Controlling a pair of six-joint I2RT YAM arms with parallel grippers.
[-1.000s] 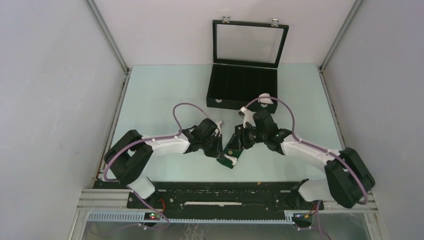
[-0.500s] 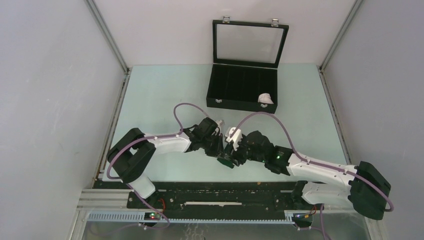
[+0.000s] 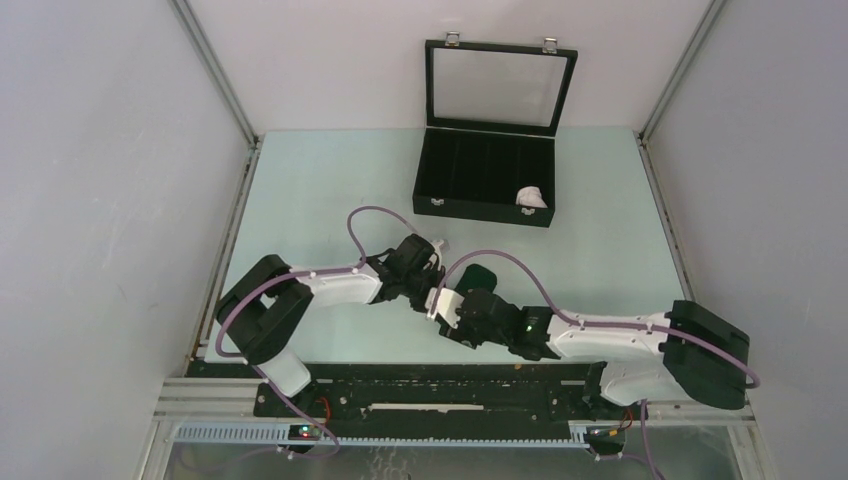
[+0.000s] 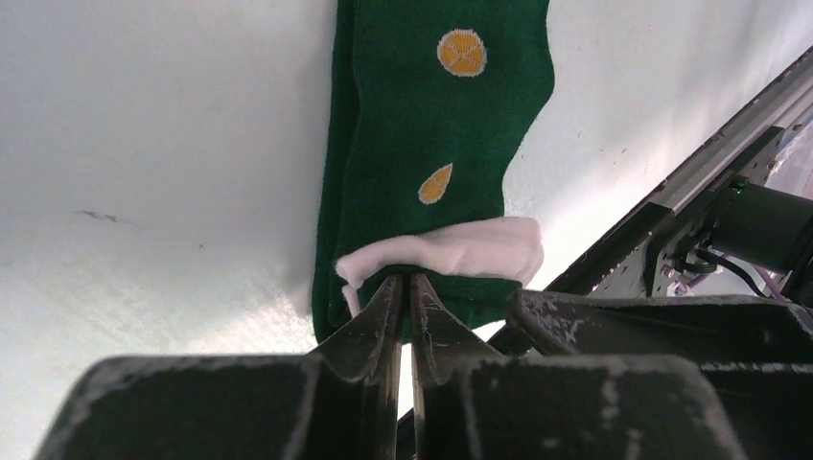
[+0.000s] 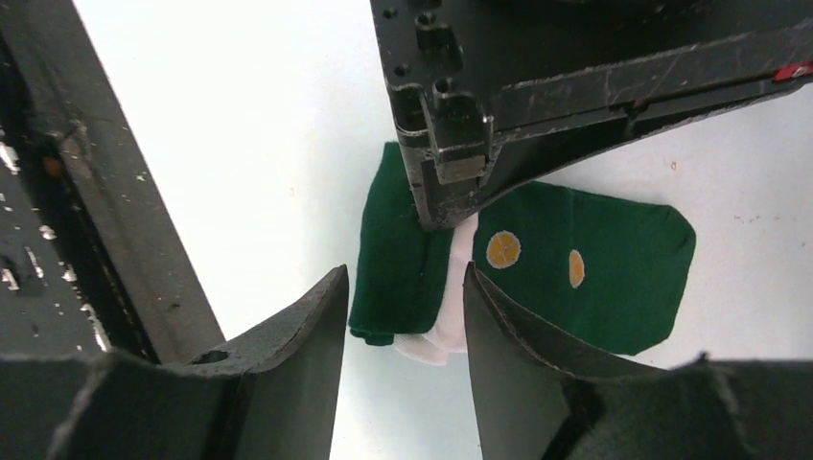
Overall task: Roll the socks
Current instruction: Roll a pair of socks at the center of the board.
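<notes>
A dark green sock with orange dots lies folded on the table, its white end at the fold. My left gripper is shut on that folded end. The same sock shows in the right wrist view, with the left gripper's body over it. My right gripper is open just short of the fold, its fingers apart on either side of the end. In the top view both grippers meet near the front middle, left gripper and right gripper, hiding most of the sock. A white sock lies in the black case.
The open black case with its glass lid up stands at the back middle. A black rail runs along the near edge, close behind the grippers. The right arm stretches low across the front right.
The right arm has swung down and leftward from near the case to lie low along the front, bringing its gripper beside the left one. The white sock has stayed in view. The left arm held still.
</notes>
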